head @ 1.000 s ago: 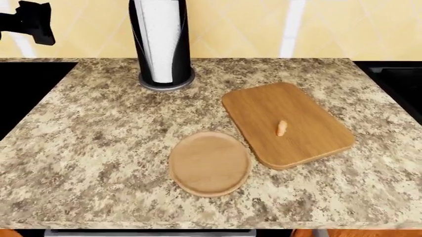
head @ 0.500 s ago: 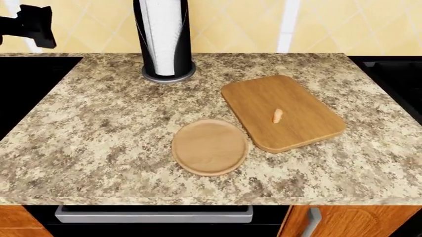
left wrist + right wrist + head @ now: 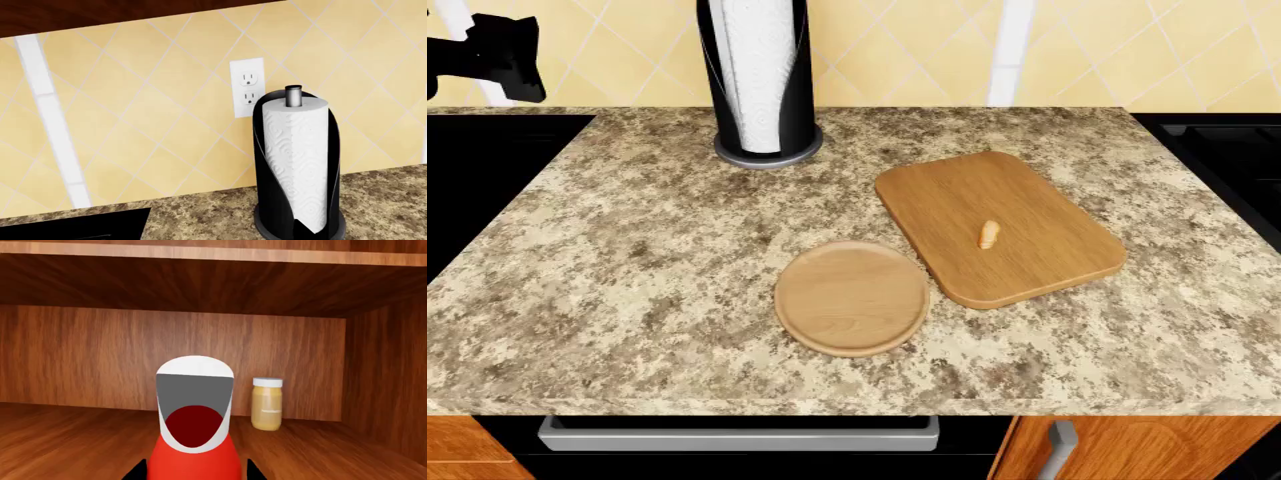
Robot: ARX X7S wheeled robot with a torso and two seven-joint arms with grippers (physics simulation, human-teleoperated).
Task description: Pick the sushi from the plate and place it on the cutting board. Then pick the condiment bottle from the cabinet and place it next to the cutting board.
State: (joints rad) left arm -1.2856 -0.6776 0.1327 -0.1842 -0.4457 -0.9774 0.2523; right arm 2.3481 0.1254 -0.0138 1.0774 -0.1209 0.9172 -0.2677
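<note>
No legible text, brand, number or sign in any view. Condiment bottle [image 3: 193, 440]: only the white cap and red body show in the right wrist view, with no lettering to read; the small jar [image 3: 267, 404] behind it on the cabinet shelf carries a pale label too blurred to make out. Wall outlet [image 3: 247, 87] and paper towel roll [image 3: 297, 160]: unmarked apart from an embossed swirl pattern on the towel.
</note>
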